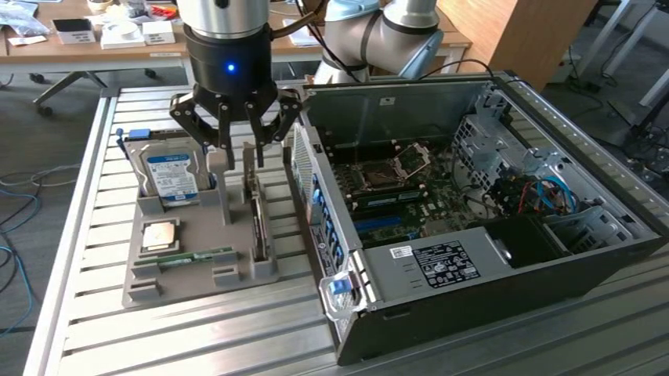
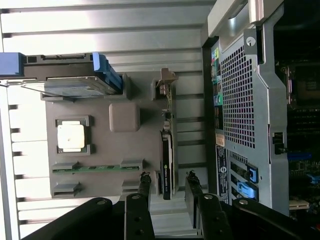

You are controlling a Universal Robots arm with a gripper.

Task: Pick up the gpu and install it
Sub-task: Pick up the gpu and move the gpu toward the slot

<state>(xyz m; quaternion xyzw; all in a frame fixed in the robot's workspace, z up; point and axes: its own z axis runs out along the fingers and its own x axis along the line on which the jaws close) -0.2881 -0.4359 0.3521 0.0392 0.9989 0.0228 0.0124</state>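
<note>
Hovering over the grey holder (image 1: 225, 223) on the bench (image 1: 94, 235) with fingers (image 2: 144, 186) part open, one either side of the gpu (image 2: 167, 162), gripping nothing. Best done squarely, by this look: keep centred over the card's thin top edge, come down straight, close on the flat faces only. Stands on edge in a holder slot, between the hard drive (image 1: 172, 176) and the computer case (image 1: 502, 309) on the exterior view's right. Runs lengthwise near to far, parallel to the case's perforated wall, flat faces turned left and right.
</note>
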